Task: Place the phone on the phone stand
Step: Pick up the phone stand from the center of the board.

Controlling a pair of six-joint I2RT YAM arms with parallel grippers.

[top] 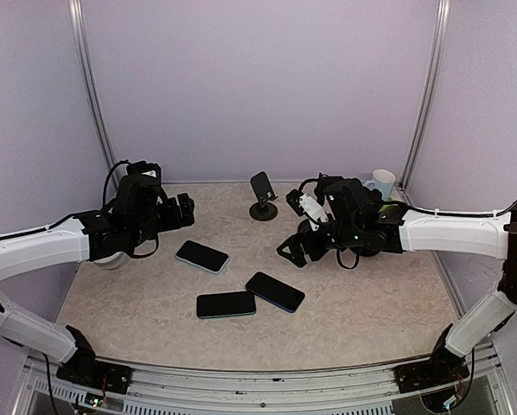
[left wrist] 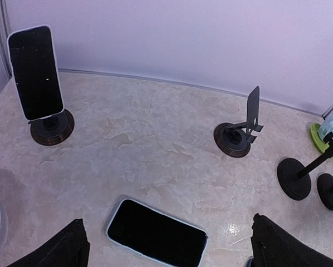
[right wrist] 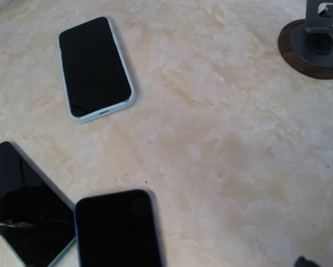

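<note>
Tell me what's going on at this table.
The left gripper and right gripper are both open and empty above the marbled table. A light-blue-cased phone lies flat near the left gripper; a teal-edged phone and a dark-blue-cased phone lie nearer the bases. The black phone stand at the back is empty; a second stand left of it holds a white-cased phone.

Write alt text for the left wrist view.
A black-screened phone lies flat on the marbled table, seen between the fingertips of the open left claw. Behind it, an empty phone stand sits centre-right. A second stand at far left holds an upright phone.
</note>
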